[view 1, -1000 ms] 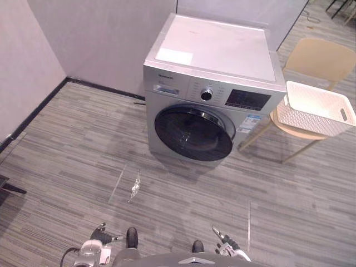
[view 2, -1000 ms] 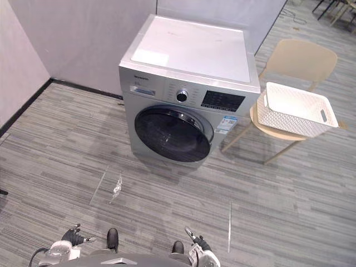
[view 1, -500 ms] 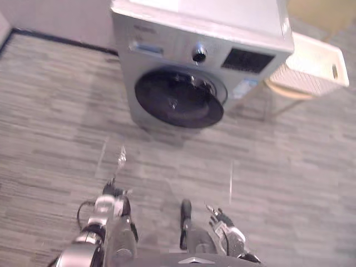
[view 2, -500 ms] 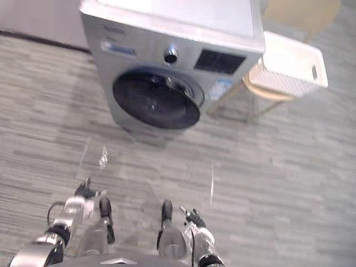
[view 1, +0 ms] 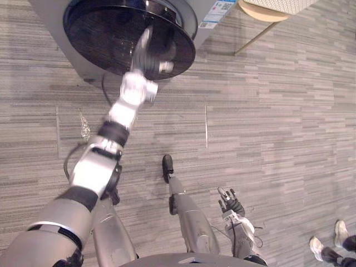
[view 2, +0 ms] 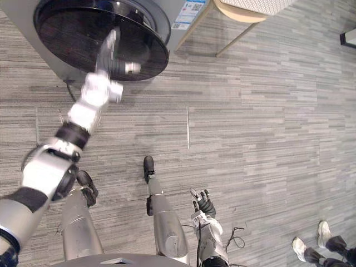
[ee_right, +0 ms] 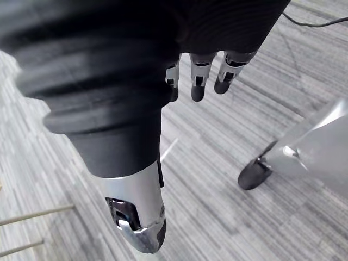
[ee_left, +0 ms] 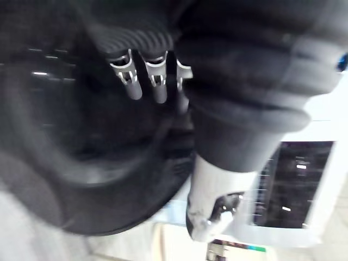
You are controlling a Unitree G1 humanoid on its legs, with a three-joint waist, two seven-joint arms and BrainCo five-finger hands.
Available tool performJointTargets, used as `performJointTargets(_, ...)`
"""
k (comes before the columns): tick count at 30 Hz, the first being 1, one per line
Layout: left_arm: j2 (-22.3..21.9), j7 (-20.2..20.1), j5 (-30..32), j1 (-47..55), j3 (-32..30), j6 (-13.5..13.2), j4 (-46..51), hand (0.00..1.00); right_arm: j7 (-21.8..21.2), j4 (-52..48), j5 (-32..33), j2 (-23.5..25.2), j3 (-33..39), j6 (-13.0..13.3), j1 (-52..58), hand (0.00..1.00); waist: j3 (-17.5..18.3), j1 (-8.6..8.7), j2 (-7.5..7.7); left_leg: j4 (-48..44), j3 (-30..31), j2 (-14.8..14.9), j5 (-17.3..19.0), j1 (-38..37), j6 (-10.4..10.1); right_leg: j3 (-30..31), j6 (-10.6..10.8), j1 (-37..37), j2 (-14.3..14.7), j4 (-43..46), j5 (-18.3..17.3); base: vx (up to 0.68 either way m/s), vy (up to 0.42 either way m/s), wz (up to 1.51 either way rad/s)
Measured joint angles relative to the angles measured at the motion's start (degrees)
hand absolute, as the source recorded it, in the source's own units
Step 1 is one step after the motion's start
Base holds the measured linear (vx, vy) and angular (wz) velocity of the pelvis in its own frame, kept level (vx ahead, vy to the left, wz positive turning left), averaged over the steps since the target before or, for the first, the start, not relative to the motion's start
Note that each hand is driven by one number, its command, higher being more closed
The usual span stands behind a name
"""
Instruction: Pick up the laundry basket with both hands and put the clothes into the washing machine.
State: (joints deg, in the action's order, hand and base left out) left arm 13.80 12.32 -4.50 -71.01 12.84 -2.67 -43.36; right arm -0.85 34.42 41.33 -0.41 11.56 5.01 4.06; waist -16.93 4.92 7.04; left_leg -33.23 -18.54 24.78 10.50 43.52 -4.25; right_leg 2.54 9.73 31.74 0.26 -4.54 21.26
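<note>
Washing machine door (view 1: 94, 33) faces robot; left hand (view 1: 146, 54) before it, fingers straight.

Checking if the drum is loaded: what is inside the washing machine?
Its dark round door shows, with the left hand in front of it; whatever lies behind the dark glass cannot be seen.

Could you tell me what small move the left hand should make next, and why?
Probably bring the left hand to the rim of the washing machine door and pull it open: the hand hovers open in front of the dark glass, the door looks shut, and the laundry basket sits on the chair, untouched. The right hand hangs open, low.
</note>
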Motion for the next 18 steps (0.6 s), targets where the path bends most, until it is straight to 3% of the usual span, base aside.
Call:
performJointTargets(4,5.99,0.65,-8.53,-10.71,-0.26,-0.17,4.67,0.00,-1.53,-0.34,0.12,0.87,0.37,0.06,0.08,0.00,0.02,0.06,-0.02,-0.84,0.37,0.77,-1.04,2.73,-0.55,-0.25,0.06,2.53,0.78,0.00,-0.06,0.01,-0.024,-0.13)
performJointTargets(5,6.63,1.17,-13.14,-11.03,-0.23,-0.22,4.38,0.00,-1.72,-1.03,1.26,1.48,0.43,0.09,0.24,0.00,0.02,0.41,-0.03,-1.31,0.71,0.80,-1.07,3.33,-0.51,-0.37,0.11,2.69,0.83,0.00,-0.11,0.00,0.000,0.00)
performJointTargets(9,7.38,1.38,-21.86,-13.21,0.99,-0.59,4.61,0.00,-2.44,-2.75,1.79,2.62,0.41,0.33,1.02,0.00,0.11,0.88,0.07,-3.56,1.41,0.95,-0.24,6.46,0.08,-0.89,0.41,4.37,0.72,-0.01,-0.40,-0.05,0.015,0.00)
performJointTargets(13,10.05,1.31,-22.94,-13.34,1.38,-1.88,4.60,0.00,-2.72,-2.11,2.22,3.32,0.51,0.00,2.36,0.00,0.11,1.26,0.09,-8.00,1.39,1.80,1.80,8.58,0.29,-1.56,-1.36,4.75,0.64,-0.01,-3.73,-0.06,-0.021,-0.13)
performJointTargets(18,10.23,1.17,-22.88,-8.13,-1.77,-4.06,8.00,0.00,-2.90,-1.34,2.20,3.57,0.97,-0.42,3.17,0.00,0.12,1.60,0.08,-8.55,2.25,2.10,1.81,8.68,0.17,-2.57,-1.80,4.07,0.91,0.00,-4.18,-0.05,-0.059,0.02)
